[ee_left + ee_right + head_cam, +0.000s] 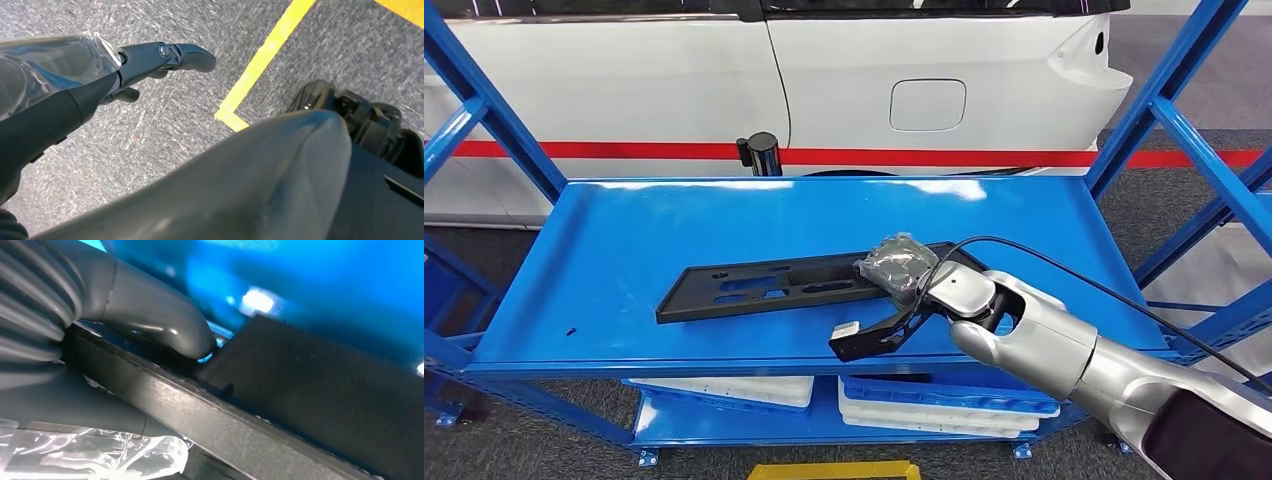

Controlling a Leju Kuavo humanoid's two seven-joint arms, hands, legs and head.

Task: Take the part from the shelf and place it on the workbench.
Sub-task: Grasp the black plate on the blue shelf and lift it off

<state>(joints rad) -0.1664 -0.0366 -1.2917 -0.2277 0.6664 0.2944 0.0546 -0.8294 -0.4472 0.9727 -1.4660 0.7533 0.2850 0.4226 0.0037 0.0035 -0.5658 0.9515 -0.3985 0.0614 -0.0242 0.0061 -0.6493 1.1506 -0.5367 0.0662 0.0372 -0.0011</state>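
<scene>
R hand (914,312) grips black part (774,285) on shelf (624,250)

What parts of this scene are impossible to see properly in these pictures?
- Head view: the right hand covers the right end of the black part on the blue shelf.
- Right wrist view: the thumb hides the other fingers, and the shelf behind is blurred.
- Head view: the bagged right hand's fingers can't be made out.

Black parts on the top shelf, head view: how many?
1. A long flat plate lies across the shelf's middle. The hand may hide more.
</scene>
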